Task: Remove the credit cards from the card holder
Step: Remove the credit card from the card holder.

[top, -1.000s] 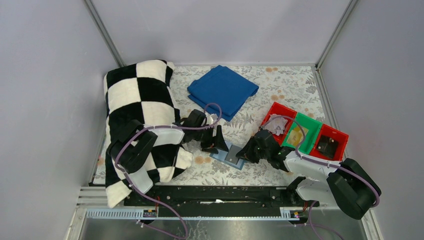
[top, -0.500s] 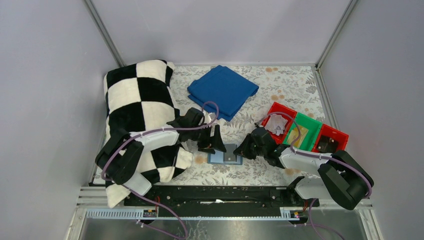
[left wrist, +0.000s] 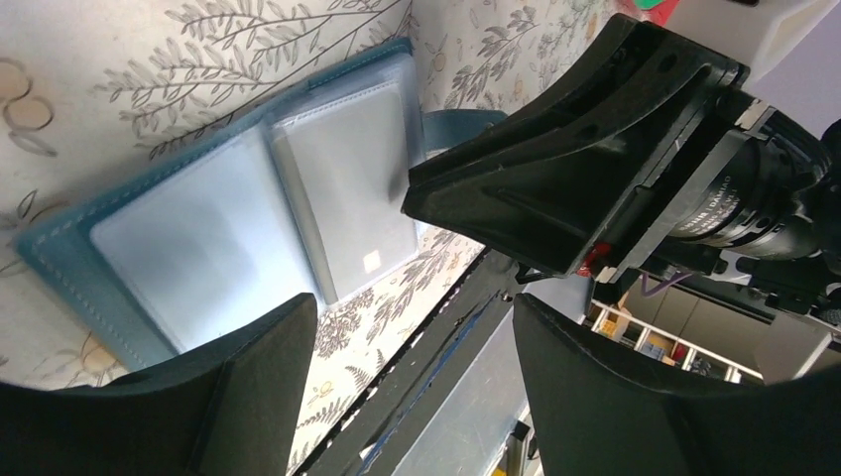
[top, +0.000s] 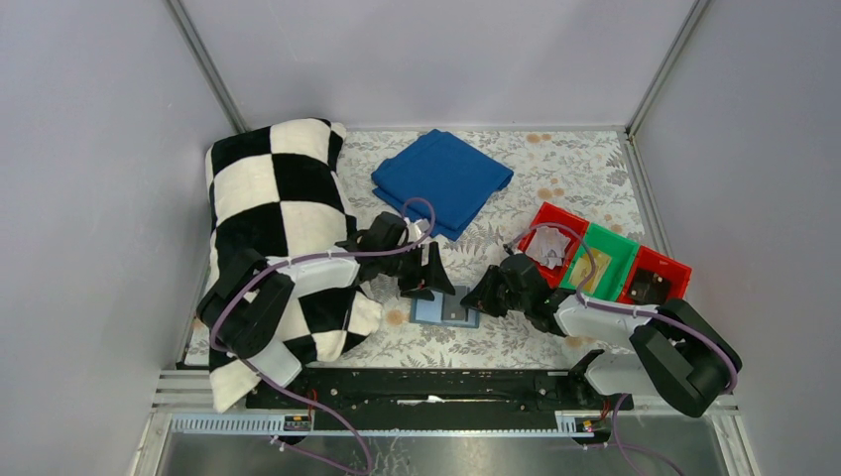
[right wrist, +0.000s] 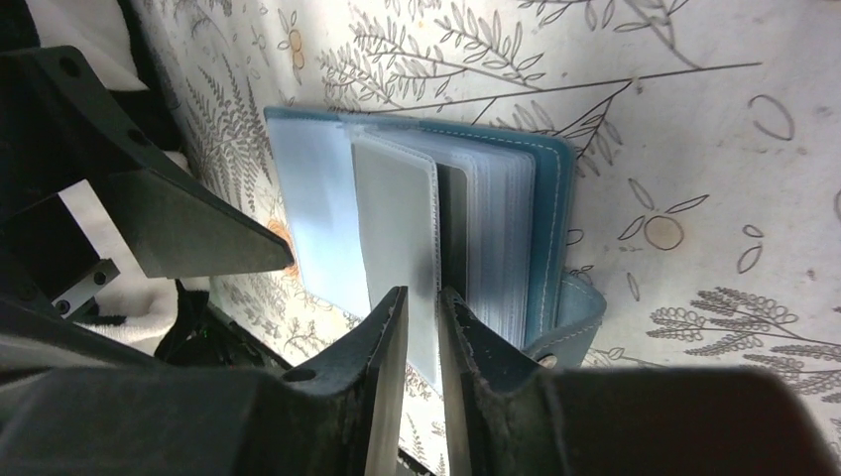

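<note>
The teal card holder (top: pixel 432 312) lies open on the floral table, between the two grippers. Its clear sleeves fan out in the right wrist view (right wrist: pixel 501 238). A whitish-grey credit card (right wrist: pixel 395 223) sits in the raised sleeve; it also shows in the left wrist view (left wrist: pixel 347 183). My right gripper (top: pixel 474 297) is at the holder's right edge, its jaws (right wrist: pixel 423 327) nearly closed on the lower edge of that card and sleeve. My left gripper (top: pixel 428 283) is open wide over the holder's left half (left wrist: pixel 188 248), holding nothing.
A folded deep-blue cloth (top: pixel 441 180) lies at the back. A black-and-white chequered cloth (top: pixel 278 198) covers the left side, under the left arm. Red (top: pixel 551 223), green (top: pixel 617 250) and red (top: pixel 666 270) bins stand at the right, with small items inside.
The holder has turned from tilted to square and slid slightly left. My right gripper moved left with it. My left gripper shifted a little over the holder's left half.
</note>
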Controlling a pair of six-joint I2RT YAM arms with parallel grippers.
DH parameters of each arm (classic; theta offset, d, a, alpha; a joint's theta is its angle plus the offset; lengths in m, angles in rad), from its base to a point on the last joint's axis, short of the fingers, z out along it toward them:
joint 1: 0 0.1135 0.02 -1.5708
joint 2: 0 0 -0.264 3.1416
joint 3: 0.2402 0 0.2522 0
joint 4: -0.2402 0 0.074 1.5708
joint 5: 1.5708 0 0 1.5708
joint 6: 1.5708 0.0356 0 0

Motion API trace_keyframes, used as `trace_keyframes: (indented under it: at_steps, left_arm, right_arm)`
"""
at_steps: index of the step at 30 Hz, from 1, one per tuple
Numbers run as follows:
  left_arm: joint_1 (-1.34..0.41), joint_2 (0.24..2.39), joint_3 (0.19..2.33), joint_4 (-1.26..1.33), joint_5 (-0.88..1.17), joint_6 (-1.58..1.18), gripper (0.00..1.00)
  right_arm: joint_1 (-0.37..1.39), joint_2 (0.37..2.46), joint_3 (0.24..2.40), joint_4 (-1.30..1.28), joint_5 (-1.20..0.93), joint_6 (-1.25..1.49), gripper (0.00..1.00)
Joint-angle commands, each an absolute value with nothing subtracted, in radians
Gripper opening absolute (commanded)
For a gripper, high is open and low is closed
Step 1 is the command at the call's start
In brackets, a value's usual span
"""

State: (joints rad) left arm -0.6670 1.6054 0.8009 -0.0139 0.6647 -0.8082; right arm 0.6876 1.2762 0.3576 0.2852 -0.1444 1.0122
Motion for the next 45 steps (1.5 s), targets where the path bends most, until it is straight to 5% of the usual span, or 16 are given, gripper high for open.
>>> trace_keyframes:
  at_steps: [1, 13, 19, 25, 37, 45]
  left_arm:
    - [-0.668, 1.508, 0.832, -0.084, 0.614, -0.779, 0.76]
    - [-0.561, 1.33, 0.897, -0.21, 0.621, -0.761, 0.79]
    - [-0.516, 1.293, 0.891, -0.286, 0.599, -0.72, 0.79]
    - [-0.509, 1.254, 0.815, -0.194, 0.627, -0.769, 0.79]
    - [-0.511, 1.439, 0.63, 0.208, 0.767, -0.935, 0.76]
    - [-0.534, 1.528, 0.663, 0.222, 0.764, -0.922, 0.76]
  right_arm:
    - [0.695, 1.284, 0.357, 0.307, -0.21, 1.009, 0.26]
    - [0.698, 1.38, 0.538, 0.307, -0.354, 0.887, 0.27]
    - [0.707, 1.479, 0.61, 0.345, -0.397, 0.878, 0.38]
    - [0.713, 1.588, 0.63, 0.409, -0.437, 0.91, 0.35]
    - [0.712, 1.488, 0.56, 0.355, -0.26, 1.009, 0.32]
    - [0.713, 1.406, 0.496, 0.266, -0.187, 0.993, 0.29]
